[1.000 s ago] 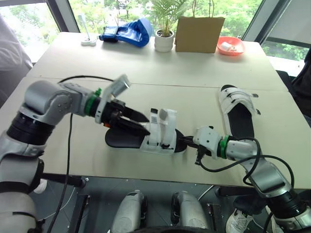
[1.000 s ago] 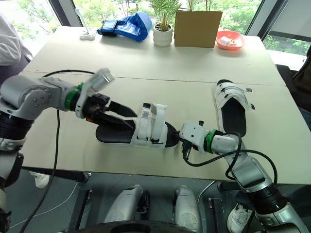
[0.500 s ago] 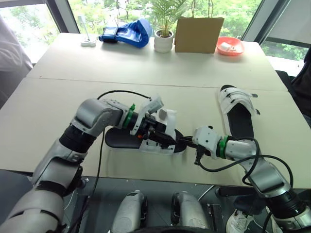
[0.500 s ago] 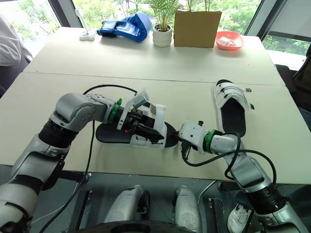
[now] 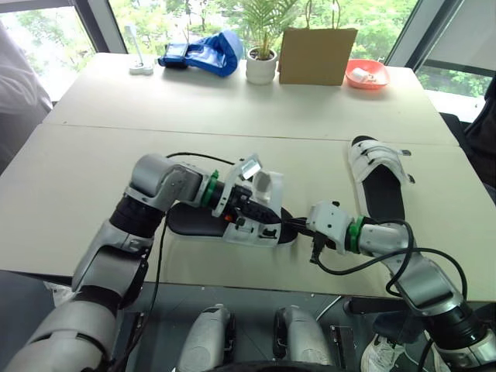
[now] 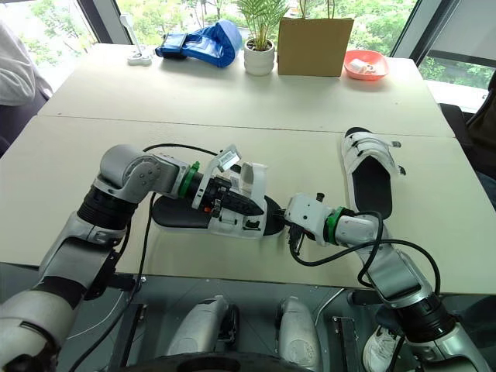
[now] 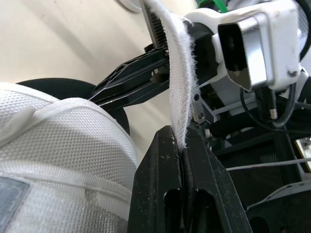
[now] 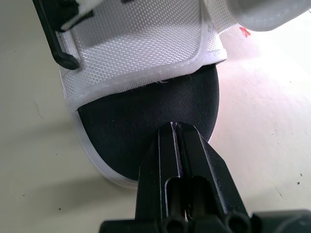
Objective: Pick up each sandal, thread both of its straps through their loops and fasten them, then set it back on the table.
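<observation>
The near sandal, black-soled with a white upper, lies flat near the table's front edge. My left gripper is over its upper, shut on a white strap that rises between the two black fingers. At the sandal's toe, my right gripper is shut, pressing on the top of the black sole. A second sandal, straps across its white upper, lies flat on the table to the right.
Along the far edge stand a brown paper bag, a potted plant, a blue boxing glove, a red bowl and a small white stand. A person's sleeve shows at far left.
My left gripper moved right from beside the sandal onto its upper and closed from wide open onto the strap. The right gripper kept its place at the toe.
</observation>
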Robot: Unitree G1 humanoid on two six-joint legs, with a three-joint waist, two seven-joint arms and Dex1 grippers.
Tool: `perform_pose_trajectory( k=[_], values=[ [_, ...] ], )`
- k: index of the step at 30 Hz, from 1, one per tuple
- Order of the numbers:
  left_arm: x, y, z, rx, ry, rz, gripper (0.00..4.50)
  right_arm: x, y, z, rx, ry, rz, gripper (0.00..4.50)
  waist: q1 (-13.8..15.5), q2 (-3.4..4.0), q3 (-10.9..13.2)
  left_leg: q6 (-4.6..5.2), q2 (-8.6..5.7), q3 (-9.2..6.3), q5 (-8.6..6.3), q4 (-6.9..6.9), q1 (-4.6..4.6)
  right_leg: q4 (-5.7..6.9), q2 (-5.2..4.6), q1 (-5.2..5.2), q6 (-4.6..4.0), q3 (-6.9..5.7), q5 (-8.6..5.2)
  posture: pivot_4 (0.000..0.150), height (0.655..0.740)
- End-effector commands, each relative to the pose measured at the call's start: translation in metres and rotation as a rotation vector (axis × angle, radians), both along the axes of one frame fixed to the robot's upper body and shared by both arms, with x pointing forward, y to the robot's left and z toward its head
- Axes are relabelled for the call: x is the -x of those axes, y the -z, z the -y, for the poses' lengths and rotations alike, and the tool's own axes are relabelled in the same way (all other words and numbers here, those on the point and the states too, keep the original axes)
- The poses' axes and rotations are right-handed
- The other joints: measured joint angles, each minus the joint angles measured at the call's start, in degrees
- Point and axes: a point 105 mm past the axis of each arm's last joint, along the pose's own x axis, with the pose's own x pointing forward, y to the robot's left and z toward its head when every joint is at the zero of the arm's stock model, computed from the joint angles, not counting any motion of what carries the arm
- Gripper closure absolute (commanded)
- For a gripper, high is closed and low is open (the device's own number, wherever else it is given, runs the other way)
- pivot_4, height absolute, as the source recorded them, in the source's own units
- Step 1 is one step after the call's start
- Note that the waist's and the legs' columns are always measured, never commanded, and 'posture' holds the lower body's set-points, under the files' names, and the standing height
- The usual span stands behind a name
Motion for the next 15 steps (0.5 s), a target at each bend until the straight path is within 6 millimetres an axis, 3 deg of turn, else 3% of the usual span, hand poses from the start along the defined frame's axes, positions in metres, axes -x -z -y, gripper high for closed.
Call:
perform_pose_trajectory(
  k=[1, 8, 15],
  values=[
    [-0.001, -0.005, 0.002, 0.035, -0.018, 0.001, 4.45, 0.005, 0.018, 0.002, 0.026, 0.013, -0.075, 4.5, 0.03, 0.0, 0.0, 0.0, 0.0, 0.0, 0.0, 0.0, 0.01, 0.0, -0.02, 0.02, 0.0, 0.0, 0.0, 0.15, 0.7209],
    [-0.003, 0.004, 0.001, 0.013, -0.017, 0.036, 4.45, 0.004, 0.018, 0.002, 0.024, 0.013, -0.074, 4.5, 0.04, 0.0, 0.0, -0.07, 0.0, 0.0, -0.03, -0.04, 0.23, -0.04, -0.13, 0.22, 0.0, -0.01, 0.0, 0.15, 0.7209],
    [0.015, 0.016, -0.003, -0.039, 0.068, 0.088, 4.45, 0.004, 0.018, 0.002, 0.026, 0.013, -0.072, 4.5, -0.06, 0.02, 0.0, -0.13, 0.0, 0.0, -0.07, -0.06, 0.26, -0.04, -0.14, 0.21, -0.01, 0.0, -0.01, 0.15, 0.7209]
  ],
)
